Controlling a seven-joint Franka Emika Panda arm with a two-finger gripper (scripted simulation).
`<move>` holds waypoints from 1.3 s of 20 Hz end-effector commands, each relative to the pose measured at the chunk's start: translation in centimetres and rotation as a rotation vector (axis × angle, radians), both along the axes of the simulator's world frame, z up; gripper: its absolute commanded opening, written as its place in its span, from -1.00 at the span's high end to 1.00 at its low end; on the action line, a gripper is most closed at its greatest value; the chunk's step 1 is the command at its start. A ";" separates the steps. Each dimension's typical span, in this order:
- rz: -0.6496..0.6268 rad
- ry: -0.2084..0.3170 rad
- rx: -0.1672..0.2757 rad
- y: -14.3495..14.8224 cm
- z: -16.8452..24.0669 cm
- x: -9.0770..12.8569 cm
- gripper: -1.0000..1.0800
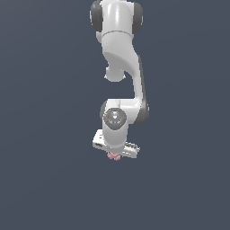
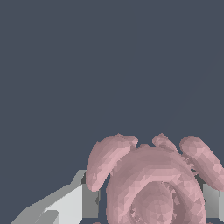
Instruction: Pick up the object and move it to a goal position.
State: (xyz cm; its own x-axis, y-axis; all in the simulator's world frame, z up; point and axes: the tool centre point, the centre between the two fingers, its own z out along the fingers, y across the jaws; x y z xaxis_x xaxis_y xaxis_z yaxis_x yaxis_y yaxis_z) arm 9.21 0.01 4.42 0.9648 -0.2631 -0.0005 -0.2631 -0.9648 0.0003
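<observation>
Dark slate backdrop, gripper (image 1: 114, 155) tight around pink knob (image 2: 151, 188).

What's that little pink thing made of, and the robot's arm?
It's a simulator render, so only looks count. The pink knob seems matte, like plastic or clay: evenly pale, faceted, no shine. The arm looks like glossy white plastic or painted metal with dark grey joints; soft highlights show on its shell. The hand straddles the knob.
</observation>
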 end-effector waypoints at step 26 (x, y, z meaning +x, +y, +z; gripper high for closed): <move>0.001 -0.001 0.000 13.3 7.0 -12.0 1.00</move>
State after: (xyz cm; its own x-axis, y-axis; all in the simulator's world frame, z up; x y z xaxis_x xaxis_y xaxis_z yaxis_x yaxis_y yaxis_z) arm -2.28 12.73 11.13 0.9653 -0.2611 0.0001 -0.2611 -0.9653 -0.0002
